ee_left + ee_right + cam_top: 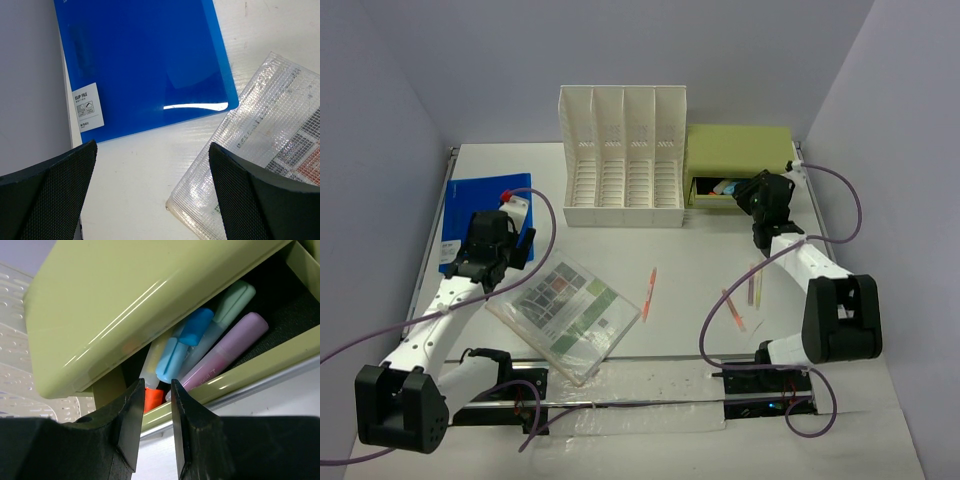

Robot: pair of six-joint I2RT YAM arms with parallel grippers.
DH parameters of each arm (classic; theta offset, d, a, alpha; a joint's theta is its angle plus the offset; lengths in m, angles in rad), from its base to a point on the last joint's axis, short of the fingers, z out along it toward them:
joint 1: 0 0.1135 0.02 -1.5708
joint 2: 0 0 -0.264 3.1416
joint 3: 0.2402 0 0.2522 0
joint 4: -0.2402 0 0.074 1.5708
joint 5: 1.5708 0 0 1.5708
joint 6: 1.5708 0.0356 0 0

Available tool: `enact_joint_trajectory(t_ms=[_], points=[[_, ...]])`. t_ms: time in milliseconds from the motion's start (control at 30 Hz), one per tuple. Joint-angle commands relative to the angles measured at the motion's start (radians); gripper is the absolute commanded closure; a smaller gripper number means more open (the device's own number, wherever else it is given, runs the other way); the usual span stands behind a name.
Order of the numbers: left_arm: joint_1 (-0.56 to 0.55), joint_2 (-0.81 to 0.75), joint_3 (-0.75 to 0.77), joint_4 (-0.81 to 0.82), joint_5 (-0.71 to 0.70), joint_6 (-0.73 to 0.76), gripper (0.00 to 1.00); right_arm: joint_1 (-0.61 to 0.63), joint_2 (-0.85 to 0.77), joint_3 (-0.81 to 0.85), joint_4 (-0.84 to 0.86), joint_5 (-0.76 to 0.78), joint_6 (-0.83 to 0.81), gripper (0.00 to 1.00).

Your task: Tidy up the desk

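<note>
White and flat, the desk [700, 250] spreads under everything, thin metal rails along its edges, both arm bases at its near side. A glossy blue clip file [145, 65] lies at its left, and a clear grid-textured pouch [270, 150] rests just beside it. We see the left gripper [152, 147] hanging above bare tabletop, its mesh-faced black fingers spread wide with nothing between them. At the back stand a white slotted rack [620, 150] and a smooth olive-green drawer box [125, 305]. The right gripper [154, 387] sits at the drawer's front lip [240, 372], jaws a narrow gap apart; we cannot tell whether they pinch it. Rounded lilac [225, 347], blue [182, 347] and mint [232, 302] markers lie inside
</note>
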Motion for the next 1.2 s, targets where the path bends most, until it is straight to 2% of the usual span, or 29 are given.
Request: enact_joint_trajectory(t_ms=[0, 167, 367, 867, 1167], points=[[-0.005, 0.006, 0.019, 0.018, -0.013, 0.006, 0.01, -0.008, -0.066, 0.026, 0.052, 0.027, -0.061, 0.65], [-0.005, 0.011, 0.02, 0.019, -0.013, 0.007, 0.01, -0.007, -0.185, -0.015, -0.033, 0.043, -0.103, 0.66], [-0.005, 0.01, 0.02, 0.018, -0.014, 0.007, 0.01, -0.008, -0.227, -0.123, -0.074, 0.031, -0.039, 0.68], [-0.005, 0.01, 0.02, 0.017, -0.017, 0.006, 0.01, -0.01, -0.015, -0.064, -0.032, 0.001, 0.025, 0.73], [-0.005, 0.015, 0.018, 0.018, -0.021, 0.007, 0.01, -0.01, 0.038, -0.013, -0.004, 0.016, 0.026, 0.73]])
